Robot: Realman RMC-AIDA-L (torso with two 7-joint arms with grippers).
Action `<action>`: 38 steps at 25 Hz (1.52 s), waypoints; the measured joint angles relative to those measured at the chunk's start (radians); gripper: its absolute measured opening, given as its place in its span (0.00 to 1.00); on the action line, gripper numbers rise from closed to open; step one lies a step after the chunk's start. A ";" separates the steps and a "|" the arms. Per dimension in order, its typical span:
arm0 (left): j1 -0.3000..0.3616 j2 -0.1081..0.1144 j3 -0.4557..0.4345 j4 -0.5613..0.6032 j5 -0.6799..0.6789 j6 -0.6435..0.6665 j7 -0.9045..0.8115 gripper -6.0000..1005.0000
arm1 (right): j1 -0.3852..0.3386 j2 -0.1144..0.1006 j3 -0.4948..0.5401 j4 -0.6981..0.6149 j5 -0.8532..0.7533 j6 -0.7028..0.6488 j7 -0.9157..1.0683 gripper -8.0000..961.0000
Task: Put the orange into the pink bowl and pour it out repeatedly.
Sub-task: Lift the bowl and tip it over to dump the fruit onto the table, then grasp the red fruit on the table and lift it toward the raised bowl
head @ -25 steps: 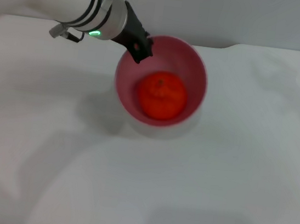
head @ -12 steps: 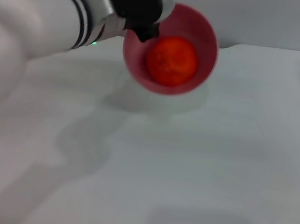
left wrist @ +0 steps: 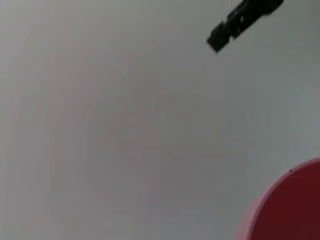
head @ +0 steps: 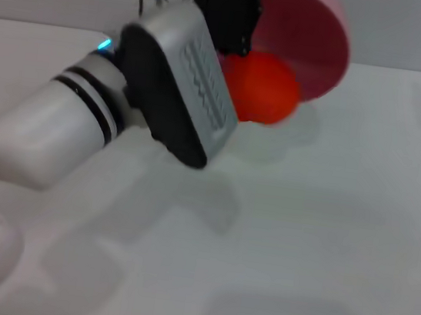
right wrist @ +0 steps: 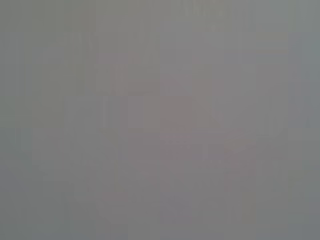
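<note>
In the head view my left gripper (head: 231, 28) is shut on the rim of the pink bowl (head: 307, 42) and holds it lifted and tipped on its side above the white table, mouth facing down and towards me. The orange (head: 260, 88) is at the bowl's lower lip, rolling out of it well above the table. The left wrist view shows an edge of the pink bowl (left wrist: 287, 210) and a dark object against the pale surface. The right gripper is not in the head view; the right wrist view shows only plain grey.
The white table (head: 323, 242) stretches in front and to the right of the bowl. My left forearm (head: 83, 125) and its wrist housing lie across the left half of the head view. A dark object (left wrist: 240, 20) shows far off in the left wrist view.
The left arm has lifted the bowl up and away and rotated its wrist, tipping the bowl from mouth-up onto its side. The orange has slid from the bowl's bottom to its lower lip.
</note>
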 joint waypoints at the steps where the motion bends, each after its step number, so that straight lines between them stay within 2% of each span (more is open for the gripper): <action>1: 0.003 -0.001 0.022 -0.032 -0.001 -0.081 0.033 0.05 | 0.000 0.000 -0.001 0.002 0.000 -0.002 0.000 0.47; 6: -0.001 -0.001 0.055 -0.081 -0.005 -0.190 0.058 0.05 | 0.004 -0.001 -0.001 0.017 0.001 -0.022 0.001 0.47; 12: -0.010 0.000 0.071 -0.099 -0.009 -0.232 0.043 0.05 | 0.008 -0.002 0.001 0.023 0.002 -0.028 0.000 0.47; 15: -0.026 0.003 0.075 -0.103 -0.015 -0.239 -0.013 0.05 | 0.009 -0.003 0.003 0.023 0.002 -0.030 -0.001 0.47; 17: -0.052 0.006 0.070 -0.104 -0.016 -0.214 -0.120 0.05 | 0.010 -0.002 0.006 0.025 0.003 -0.035 -0.001 0.47; 19: -0.101 0.009 0.059 -0.103 -0.017 -0.160 -0.255 0.05 | 0.010 -0.003 0.010 0.029 0.003 -0.042 -0.001 0.47; 25: -0.238 0.008 0.030 -0.145 -0.029 0.003 -0.485 0.05 | 0.018 -0.005 0.012 0.036 0.003 -0.050 -0.003 0.47; 29: -0.311 0.005 -0.002 -0.158 -0.084 0.153 -0.509 0.05 | 0.020 -0.006 0.014 0.046 0.003 -0.051 -0.003 0.47; 33: -0.367 0.003 -0.089 -0.149 -0.130 0.365 -0.505 0.05 | 0.021 -0.006 0.020 0.063 0.003 -0.051 -0.003 0.47; 38: -0.447 0.004 -0.273 -0.141 -0.190 0.692 -0.475 0.05 | 0.024 -0.006 0.023 0.071 0.003 -0.051 -0.003 0.47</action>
